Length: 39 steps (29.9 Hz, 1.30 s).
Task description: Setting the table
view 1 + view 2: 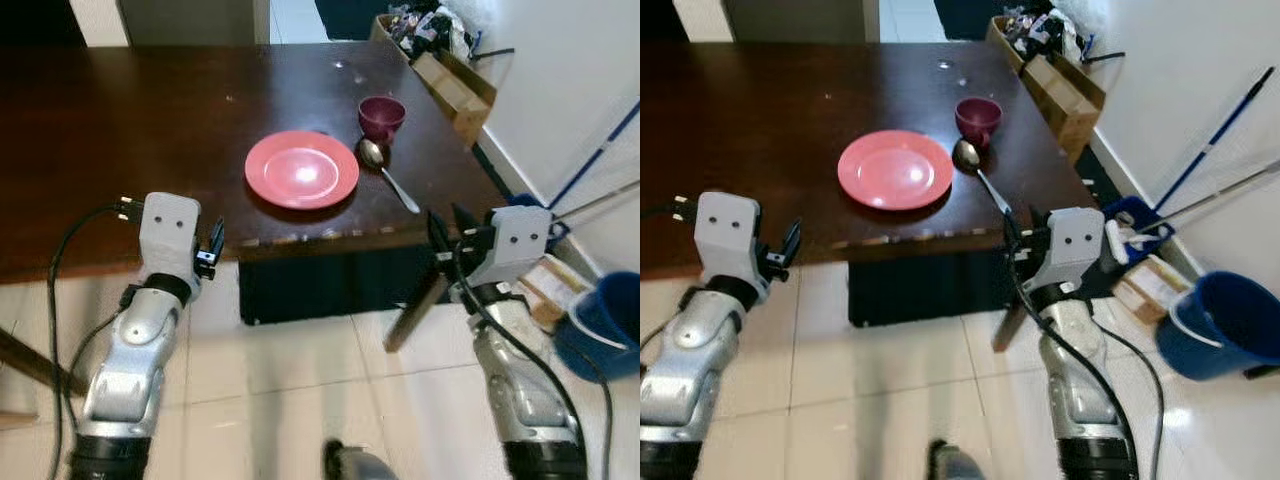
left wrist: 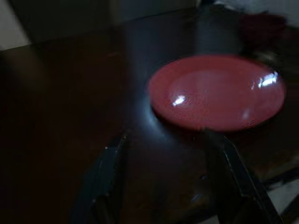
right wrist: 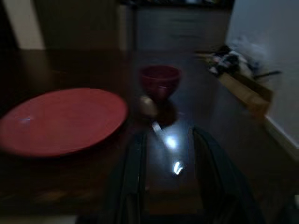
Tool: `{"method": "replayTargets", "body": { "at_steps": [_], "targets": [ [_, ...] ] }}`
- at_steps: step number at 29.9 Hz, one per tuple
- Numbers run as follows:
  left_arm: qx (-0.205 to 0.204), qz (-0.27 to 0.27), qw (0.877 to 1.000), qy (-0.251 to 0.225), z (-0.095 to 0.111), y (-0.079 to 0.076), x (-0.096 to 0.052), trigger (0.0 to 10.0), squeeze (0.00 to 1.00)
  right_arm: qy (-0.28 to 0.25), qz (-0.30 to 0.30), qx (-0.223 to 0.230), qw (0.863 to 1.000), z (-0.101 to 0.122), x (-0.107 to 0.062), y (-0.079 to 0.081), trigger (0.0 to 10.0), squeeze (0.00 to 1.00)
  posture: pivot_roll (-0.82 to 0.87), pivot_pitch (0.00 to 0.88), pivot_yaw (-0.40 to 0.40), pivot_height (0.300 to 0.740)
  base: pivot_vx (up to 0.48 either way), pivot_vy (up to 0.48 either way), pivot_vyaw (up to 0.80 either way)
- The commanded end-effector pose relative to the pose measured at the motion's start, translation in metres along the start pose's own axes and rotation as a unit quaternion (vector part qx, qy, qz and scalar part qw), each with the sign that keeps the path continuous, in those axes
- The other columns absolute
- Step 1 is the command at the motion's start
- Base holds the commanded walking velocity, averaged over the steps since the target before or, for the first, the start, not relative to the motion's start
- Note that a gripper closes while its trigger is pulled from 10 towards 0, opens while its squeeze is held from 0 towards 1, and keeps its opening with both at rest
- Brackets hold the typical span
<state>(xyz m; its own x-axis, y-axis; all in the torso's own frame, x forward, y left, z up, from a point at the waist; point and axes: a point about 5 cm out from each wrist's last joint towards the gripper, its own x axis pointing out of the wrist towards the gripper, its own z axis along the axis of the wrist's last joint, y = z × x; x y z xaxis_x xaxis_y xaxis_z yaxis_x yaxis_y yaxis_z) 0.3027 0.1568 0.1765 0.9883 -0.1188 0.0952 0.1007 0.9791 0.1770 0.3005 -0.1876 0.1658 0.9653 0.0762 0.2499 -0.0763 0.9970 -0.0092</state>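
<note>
A pink plate (image 1: 301, 169) lies on the dark wooden table (image 1: 120, 140) near its front edge. Just right of it a metal spoon (image 1: 388, 175) lies with its bowl toward a small maroon cup (image 1: 381, 117) standing behind it. My left gripper (image 1: 213, 243) hovers at the table's front edge, left of the plate, open with nothing between its fingers (image 2: 107, 172). My right gripper (image 1: 450, 228) is held off the front right corner, level with the spoon's handle, open and empty too; its fingers (image 3: 210, 172) point at the spoon (image 3: 154, 116) and cup (image 3: 160, 81).
A cardboard box (image 1: 455, 80) of clutter stands beyond the table's right side. A blue bucket (image 1: 605, 320) and mop handles (image 1: 590, 165) stand by the white wall on the right. A table leg (image 1: 412, 312) slants below the front right corner. Tiled floor lies underfoot.
</note>
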Motion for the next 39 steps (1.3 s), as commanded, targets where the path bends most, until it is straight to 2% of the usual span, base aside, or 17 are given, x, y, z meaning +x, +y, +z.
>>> {"method": "replayTargets", "body": {
  "at_steps": [1, 10, 17, 23, 27, 29, 31, 35, 36, 39],
  "targets": [
    [0.003, 0.005, 1.0, 0.014, -0.008, 0.004, -0.003, 10.0, 0.0, 0.006, -0.004, 0.005, 1.0, -0.003, -0.001, 0.0, 10.0, 0.0, -0.09, 0.052, 0.023, 0.74, 0.48, 0.0, 0.0],
    [0.004, -0.025, 1.0, 0.01, -0.008, -0.005, 0.004, 10.0, 0.0, 0.014, -0.009, 0.005, 1.0, -0.007, -0.002, -0.002, 10.0, 0.0, -0.1, 0.05, 0.032, 0.74, 0.48, 0.0, 0.0],
    [-0.009, -0.076, 0.997, 0.013, -0.009, -0.019, 0.009, 10.0, 0.0, 0.019, -0.013, 0.006, 1.0, -0.01, -0.004, -0.006, 10.0, 0.0, -0.1, 0.044, 0.036, 0.74, 0.428, 0.0, 0.0],
    [-0.029, -0.134, 0.991, -0.002, -0.009, -0.036, 0.007, 10.0, 0.0, 0.036, -0.007, 0.012, 0.999, -0.018, -0.009, -0.006, 10.0, 0.0, -0.11, 0.038, 0.037, 0.74, 0.0, 0.0, 0.0],
    [-0.02, -0.161, 0.987, -0.005, -0.014, -0.048, 0.008, 10.0, 0.0, 0.047, -0.006, 0.029, 0.998, -0.023, -0.013, -0.006, 10.0, 0.0, -0.11, 0.038, 0.038, 0.74, 0.0, 0.0, 0.0],
    [-0.023, -0.169, 0.985, -0.001, -0.017, -0.051, 0.008, 10.0, 0.0, 0.049, -0.007, 0.033, 0.998, -0.024, -0.013, -0.006, 10.0, 0.0, -0.11, 0.038, 0.038, 0.74, 0.0, 0.0, 0.0],
    [-0.028, -0.211, 0.977, 0.016, -0.026, -0.067, 0.01, 10.0, 0.0, 0.053, -0.015, 0.038, 0.998, -0.026, -0.015, -0.01, 10.0, 0.0, -0.12, 0.037, 0.036, 0.74, 0.0, 0.0, 0.0],
    [-0.054, -0.228, 0.972, 0.026, -0.029, -0.075, 0.012, 10.0, 0.0, 0.052, -0.015, 0.036, 0.998, -0.026, -0.015, -0.011, 10.0, 0.0, -0.12, 0.036, 0.038, 0.74, 0.0, 0.0, 0.0],
    [-0.05, -0.242, 0.969, 0.029, -0.031, -0.082, 0.014, 10.0, 0.0, 0.05, -0.015, 0.034, 0.998, -0.025, -0.014, -0.011, 10.0, 0.0, -0.13, 0.036, 0.038, 0.74, 0.0, 0.0, 0.0],
    [-0.043, -0.251, 0.967, 0.028, -0.032, -0.087, 0.015, 10.0, 0.0, 0.048, -0.014, 0.034, 0.998, -0.024, -0.014, -0.011, 10.0, 0.0, -0.13, 0.036, 0.038, 0.74, 0.0, 0.0, 0.0]
  ]
}}
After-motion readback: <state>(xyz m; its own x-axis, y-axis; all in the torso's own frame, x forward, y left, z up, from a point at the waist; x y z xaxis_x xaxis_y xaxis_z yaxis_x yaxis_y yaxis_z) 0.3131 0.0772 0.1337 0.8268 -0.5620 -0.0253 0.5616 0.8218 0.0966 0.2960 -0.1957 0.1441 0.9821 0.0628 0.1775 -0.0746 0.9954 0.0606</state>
